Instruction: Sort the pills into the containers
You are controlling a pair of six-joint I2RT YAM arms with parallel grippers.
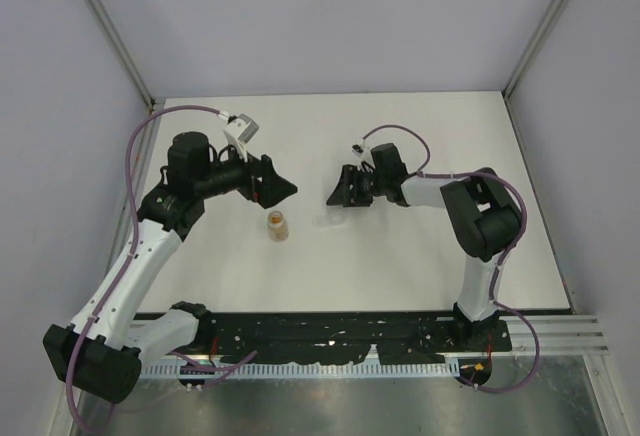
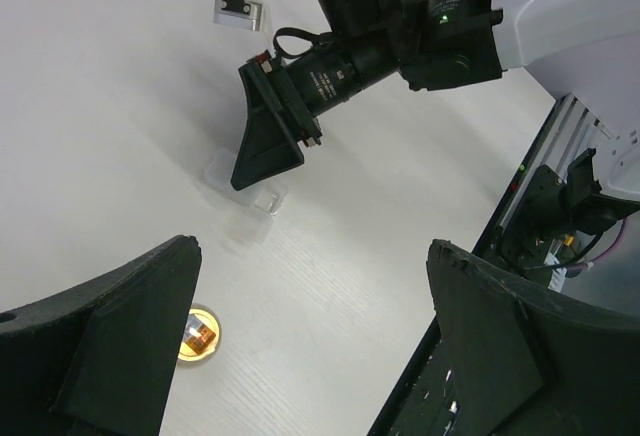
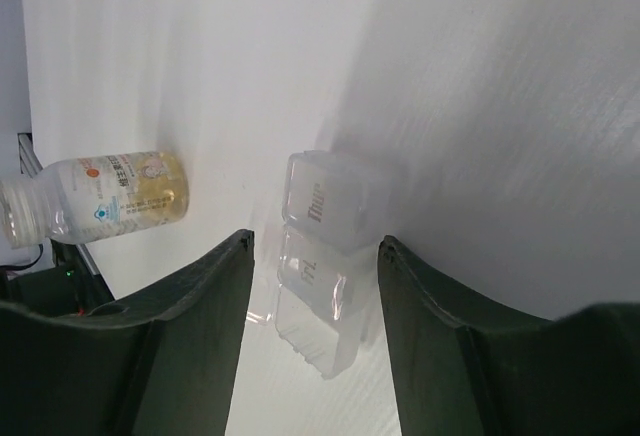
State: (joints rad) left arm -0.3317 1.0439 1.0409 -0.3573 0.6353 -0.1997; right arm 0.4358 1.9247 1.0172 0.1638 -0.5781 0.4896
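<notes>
Right jaws are spread wide, straddling the clear pill box (image 3: 322, 256) lengthwise, looks like. Left jaws also apart, amber bottle (image 1: 277, 226) upright just beside them on the table (image 1: 400, 256).

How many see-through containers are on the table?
2. A small bottle with yellowish contents stands between the two arms. A clear pill box lies between the open fingers of the right hand. More could hide under the arms.
</notes>
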